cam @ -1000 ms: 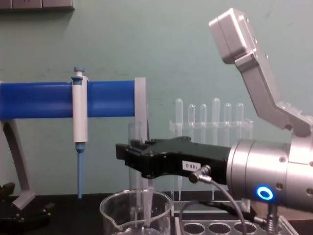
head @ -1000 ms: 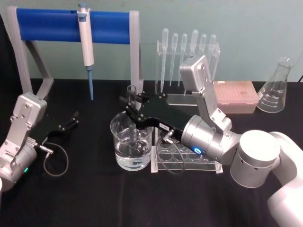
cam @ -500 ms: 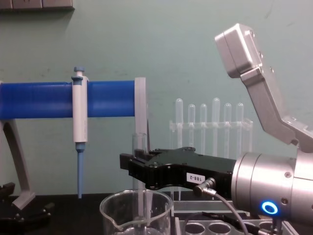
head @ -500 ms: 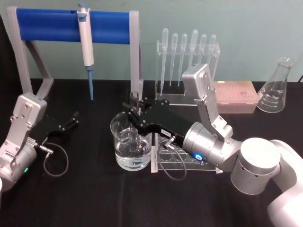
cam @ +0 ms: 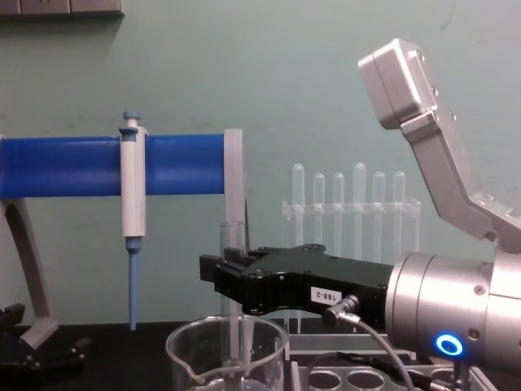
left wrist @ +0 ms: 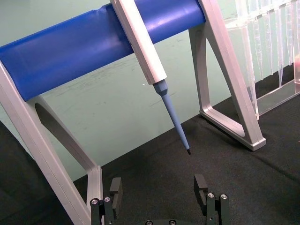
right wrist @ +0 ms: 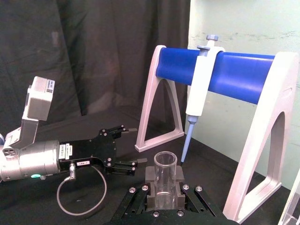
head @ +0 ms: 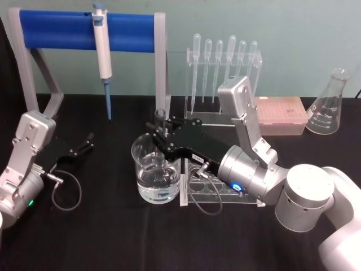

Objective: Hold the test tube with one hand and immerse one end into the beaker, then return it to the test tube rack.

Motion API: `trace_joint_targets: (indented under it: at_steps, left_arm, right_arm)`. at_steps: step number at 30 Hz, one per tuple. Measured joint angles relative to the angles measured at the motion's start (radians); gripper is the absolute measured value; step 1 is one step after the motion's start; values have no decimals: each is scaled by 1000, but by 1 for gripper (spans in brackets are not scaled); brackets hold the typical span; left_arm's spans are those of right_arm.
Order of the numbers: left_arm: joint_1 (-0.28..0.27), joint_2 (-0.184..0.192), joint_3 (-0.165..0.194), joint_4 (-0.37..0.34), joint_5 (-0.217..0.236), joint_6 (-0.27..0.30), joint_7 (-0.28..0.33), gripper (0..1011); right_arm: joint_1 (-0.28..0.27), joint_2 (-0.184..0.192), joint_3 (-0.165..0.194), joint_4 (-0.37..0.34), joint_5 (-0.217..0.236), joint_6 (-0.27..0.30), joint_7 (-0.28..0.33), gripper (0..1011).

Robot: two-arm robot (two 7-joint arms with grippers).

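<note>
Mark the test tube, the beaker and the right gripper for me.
test tube [right wrist: 165,169]: right wrist view, clear wall just below the open rim.
beaker [head: 145,182]: head view, glass wall on its left side.
right gripper [head: 158,135]: head view, midway between the fingertips, shut on the test tube.

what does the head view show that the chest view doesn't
Head view adds the conical flask and the pink tip box. Chest view adds grey wall plates up top. Both share the right gripper shut on the test tube, its lower end inside the beaker, the pipettor on the blue stand, and the pipettes. The left gripper sits open at the left.
</note>
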Motion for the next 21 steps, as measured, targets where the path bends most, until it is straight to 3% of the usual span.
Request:
trace_joint_targets:
  at_steps: [21]
  left_arm:
    - [0,0,0,0,0,0,0,1000]
  right_arm:
    - [1,1,-1,-2,1,2,-1,225]
